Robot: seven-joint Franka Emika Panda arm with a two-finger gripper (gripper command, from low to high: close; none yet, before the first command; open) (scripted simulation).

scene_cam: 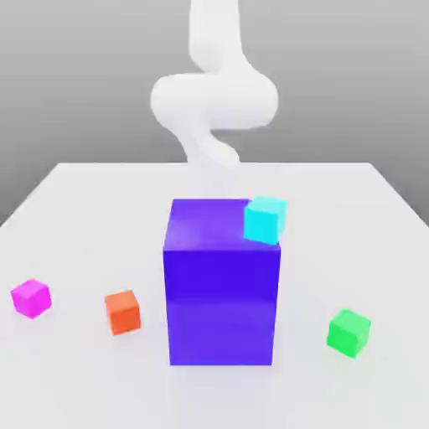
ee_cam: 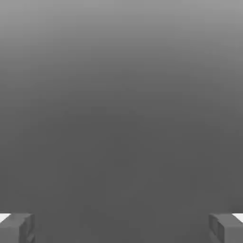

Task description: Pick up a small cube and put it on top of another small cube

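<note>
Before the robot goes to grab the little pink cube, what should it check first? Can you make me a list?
1. Hand open and holding nothing: ok. In the hand view its two fingers stand far apart with nothing between them.
2. Pink cube free to grab: ok. It sits alone on the table, with a gap to the orange cube.
3. Green cube has a bare top to stack on: ok.
4. Big purple block out of the way: not ok. It stands between pink and green, so the carry likely must go over or around it.
5. Cyan cube steady: cannot tell. It sits at the block's top corner.
</note>
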